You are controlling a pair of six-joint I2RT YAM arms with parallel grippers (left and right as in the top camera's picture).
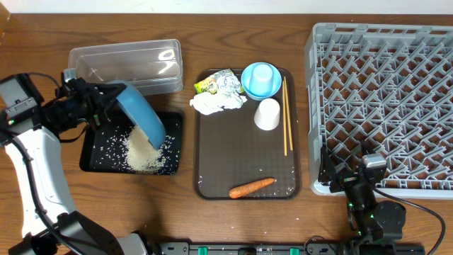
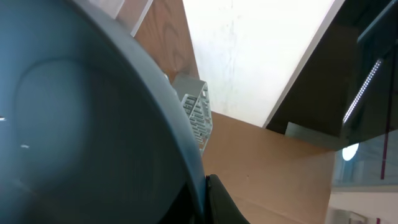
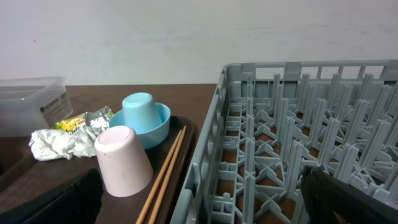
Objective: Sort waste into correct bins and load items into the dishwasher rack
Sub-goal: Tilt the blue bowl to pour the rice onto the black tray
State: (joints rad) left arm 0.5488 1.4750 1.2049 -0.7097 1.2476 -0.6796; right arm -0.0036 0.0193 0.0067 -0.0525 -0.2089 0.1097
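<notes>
While the dark blue bowl is pinched by the left claw, tipped over the black tray, a steeper tilt is advised so rice is shed inside; the right claw is seen spread.

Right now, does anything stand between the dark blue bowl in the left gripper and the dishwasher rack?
Yes. The brown serving tray lies between the dark blue bowl and the rack. On it stand a white cup and a light blue cup in a small bowl; passing above them seems safest.
</notes>
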